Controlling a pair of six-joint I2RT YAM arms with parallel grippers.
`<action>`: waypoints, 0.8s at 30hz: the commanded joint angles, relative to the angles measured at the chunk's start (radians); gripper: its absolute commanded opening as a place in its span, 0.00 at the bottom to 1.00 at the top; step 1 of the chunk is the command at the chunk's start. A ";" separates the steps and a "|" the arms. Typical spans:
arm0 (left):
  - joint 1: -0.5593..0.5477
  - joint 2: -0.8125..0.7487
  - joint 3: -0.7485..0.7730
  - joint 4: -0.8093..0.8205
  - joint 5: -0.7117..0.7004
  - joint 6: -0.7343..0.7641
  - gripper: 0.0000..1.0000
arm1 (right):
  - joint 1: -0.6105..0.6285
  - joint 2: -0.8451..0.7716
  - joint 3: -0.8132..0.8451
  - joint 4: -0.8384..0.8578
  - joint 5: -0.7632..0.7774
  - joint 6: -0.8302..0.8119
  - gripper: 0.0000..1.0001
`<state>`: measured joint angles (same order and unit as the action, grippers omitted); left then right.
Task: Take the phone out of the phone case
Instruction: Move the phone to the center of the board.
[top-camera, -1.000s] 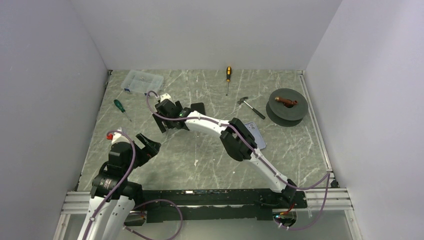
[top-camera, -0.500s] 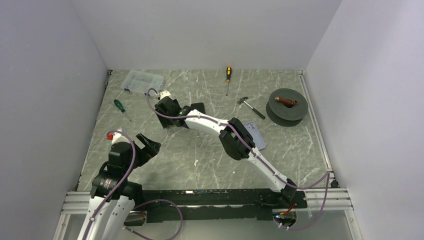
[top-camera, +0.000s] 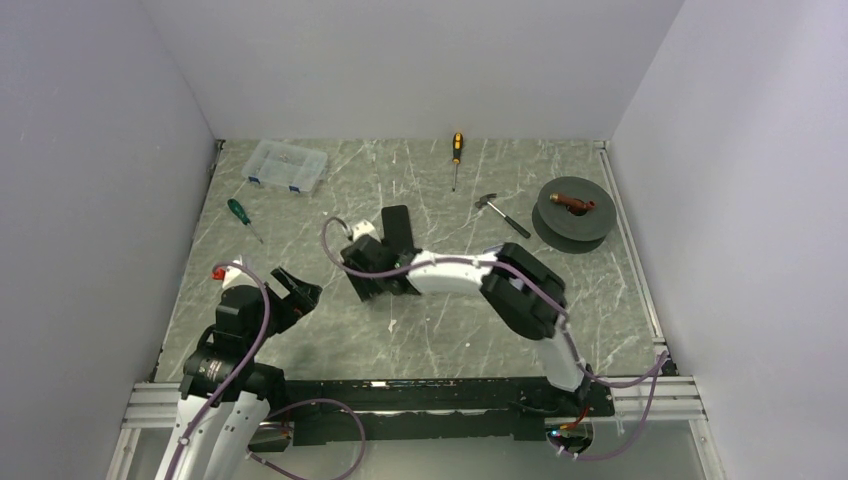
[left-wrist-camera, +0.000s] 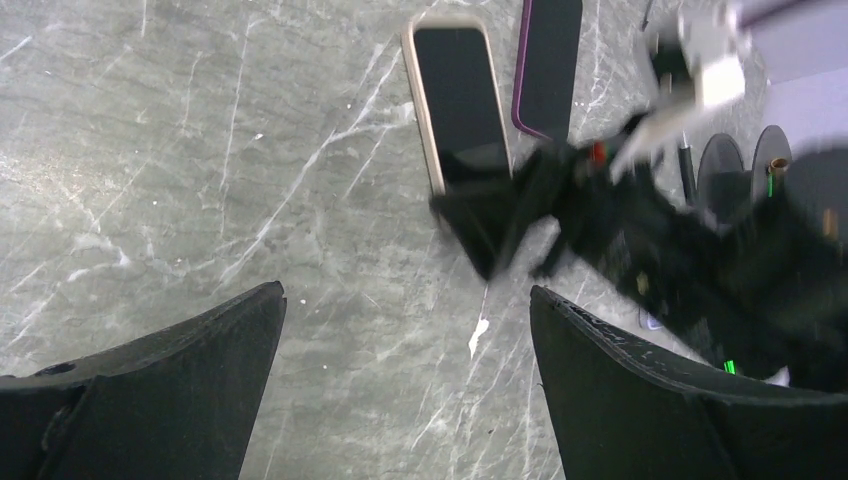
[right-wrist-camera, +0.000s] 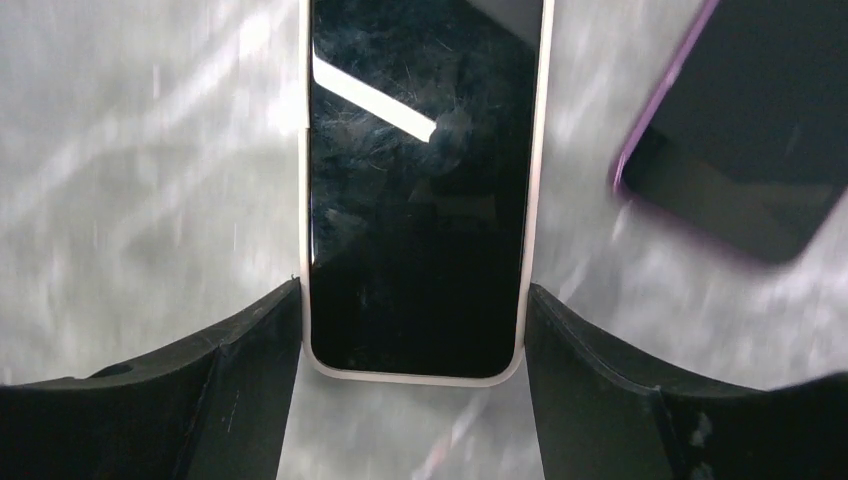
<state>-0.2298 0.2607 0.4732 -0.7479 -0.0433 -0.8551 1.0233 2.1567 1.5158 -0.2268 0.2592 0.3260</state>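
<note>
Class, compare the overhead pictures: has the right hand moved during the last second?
Yes. The right hand has shifted down and to the right in the overhead view, farther from the clear parts box.

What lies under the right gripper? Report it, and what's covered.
A pale-rimmed phone, screen up, its near end pinched by the right gripper. A purple-edged device lies beside it. The phone's back and whatever is beneath it are covered.

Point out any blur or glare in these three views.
Right wrist view: the table is motion-smeared, while the phone held in the right end effector is sharp, with a bright glare streak across its screen. Left wrist view: that end effector is blurred, the table crisp. Top view: evenly lit, sharp throughout, only soft shadows.
</note>
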 joint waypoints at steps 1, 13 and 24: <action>-0.003 -0.004 -0.003 0.020 -0.001 0.005 0.97 | 0.108 -0.197 -0.282 -0.043 0.022 0.117 0.40; -0.043 0.005 -0.059 0.164 0.214 0.040 0.84 | 0.279 -0.683 -0.828 -0.069 0.108 0.472 0.72; -0.486 0.223 -0.122 0.355 0.045 -0.150 0.79 | 0.279 -0.990 -0.924 -0.097 0.191 0.541 0.97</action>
<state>-0.5674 0.3901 0.3721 -0.5564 0.0933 -0.9024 1.3014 1.2842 0.6491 -0.3218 0.3885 0.8185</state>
